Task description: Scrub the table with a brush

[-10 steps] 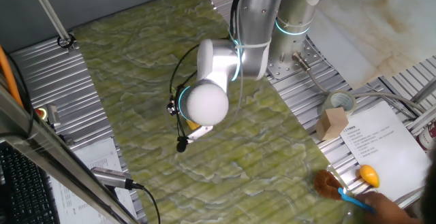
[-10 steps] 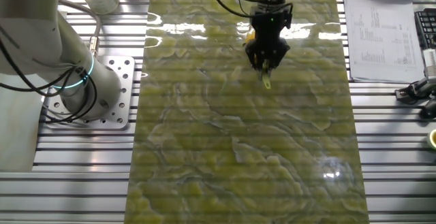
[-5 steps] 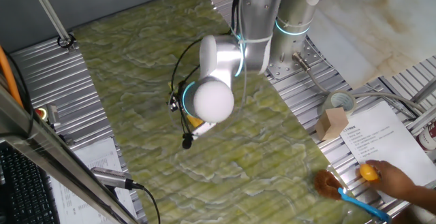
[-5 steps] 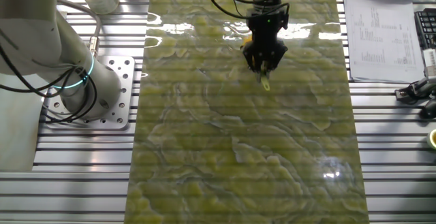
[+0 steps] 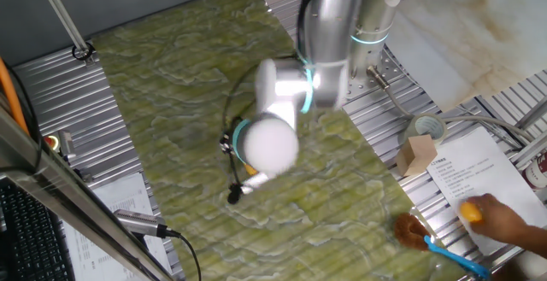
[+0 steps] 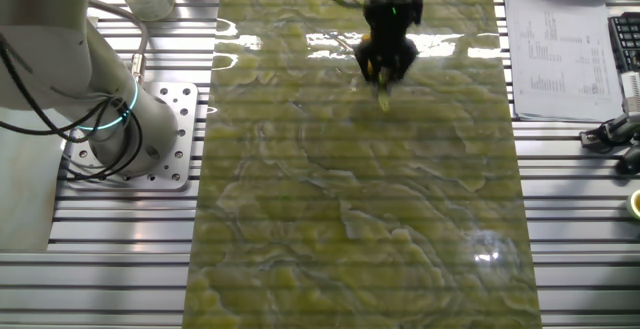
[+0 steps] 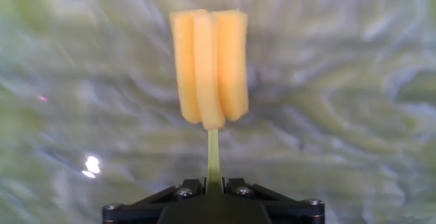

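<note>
The gripper (image 7: 214,186), pinching the brush (image 7: 208,67) by its thin handle, has slid toward twelve o'clock along the table (image 6: 350,219) in the other fixed view, head down on the mottled green surface; the scrubbing stroke looks well underway.

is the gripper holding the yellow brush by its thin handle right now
Yes, in the hand view the gripper is closed on the thin stick handle of the brush, whose blocky yellow head sticks out over the table.
</note>
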